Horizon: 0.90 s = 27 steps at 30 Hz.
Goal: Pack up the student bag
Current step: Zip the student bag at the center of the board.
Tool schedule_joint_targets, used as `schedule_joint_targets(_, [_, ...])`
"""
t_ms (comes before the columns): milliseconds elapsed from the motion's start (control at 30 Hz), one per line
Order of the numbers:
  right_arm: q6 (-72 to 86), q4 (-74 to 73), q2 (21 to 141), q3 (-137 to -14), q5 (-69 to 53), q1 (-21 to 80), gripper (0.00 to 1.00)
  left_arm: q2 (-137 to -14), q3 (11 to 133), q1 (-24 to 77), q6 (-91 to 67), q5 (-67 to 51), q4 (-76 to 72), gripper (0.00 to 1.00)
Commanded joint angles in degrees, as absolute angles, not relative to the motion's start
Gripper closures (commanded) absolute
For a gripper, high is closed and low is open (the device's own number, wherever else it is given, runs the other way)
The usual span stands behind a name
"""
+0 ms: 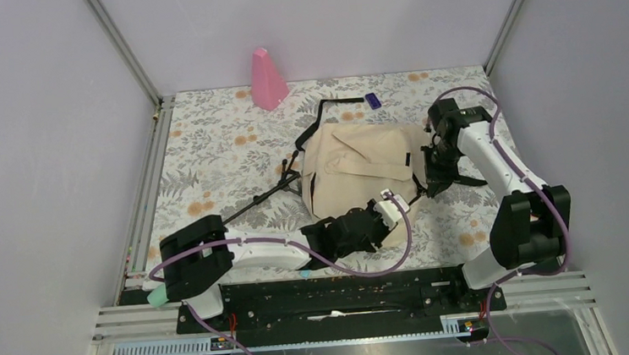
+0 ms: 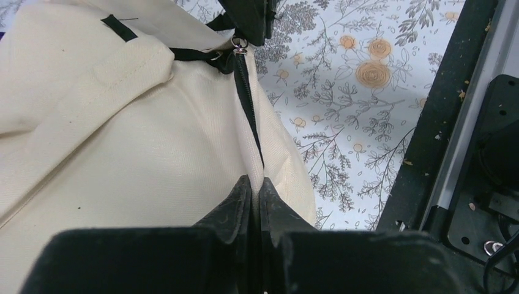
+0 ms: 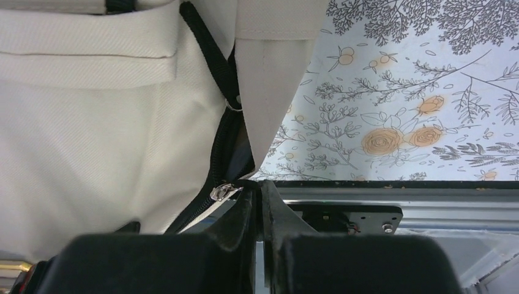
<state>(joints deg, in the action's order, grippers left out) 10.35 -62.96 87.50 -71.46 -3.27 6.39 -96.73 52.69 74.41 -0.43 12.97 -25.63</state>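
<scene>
While left hand (image 2: 256, 181) pinches its seam, student bag (image 1: 359, 167), right hand (image 3: 258, 185) alongside

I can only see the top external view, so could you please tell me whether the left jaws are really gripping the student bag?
Observer: Yes: the left gripper has its jaws shut on the edge of the student bag, along its black zipper.
Operator: Thank you. And the right one?
Observer: The right gripper is shut too, tips against the silver zipper slider; whether it pinches the tab is unclear.
Operator: Is the zipper open there?
Observer: Just above that slider, a dark gap shows.
</scene>
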Motion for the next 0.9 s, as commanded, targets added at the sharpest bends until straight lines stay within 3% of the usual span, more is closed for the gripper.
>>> schedule_joint_targets(0, [5.5,-52.89,85.96,-78.34,13.28,1.07,1.0,-93.33,50.54,78.84,-1.75,10.37,-17.4,1.0])
schedule_joint_targets(33, [5.64,-52.75,84.84,-77.67,9.26,1.06,1.0,-93.05,50.87,78.84,-2.14,10.37,-17.4,1.0])
schedule_joint_targets(167, [7.03,-51.43,81.2,-73.03,-0.6,1.19,1.0,-93.06,53.75,78.84,-3.64,9.99,-16.8,0.81])
schedule_joint_targets(300, [8.26,-48.87,77.74,-67.97,-6.48,1.19,1.0,-93.82,58.02,78.84,-5.29,9.82,-16.31,0.4])
schedule_joint_targets(400, [8.86,-47.45,74.69,-64.35,-9.2,1.24,1.0,-95.1,64.02,78.88,-8.01,11.15,-12.72,0.22])
schedule_joint_targets(567, [9.73,-46.09,69.97,-59.13,-10.94,1.56,1.0,-98.38,69.98,78.48,-12.39,17.38,-11.72,0.09])
schedule_joint_targets(867, [12.1,-42.23,62.43,-52.09,-10.54,1.69,1.0,-109.26,79.74,75.05,-14.41,19.57,-8.32,0.09])
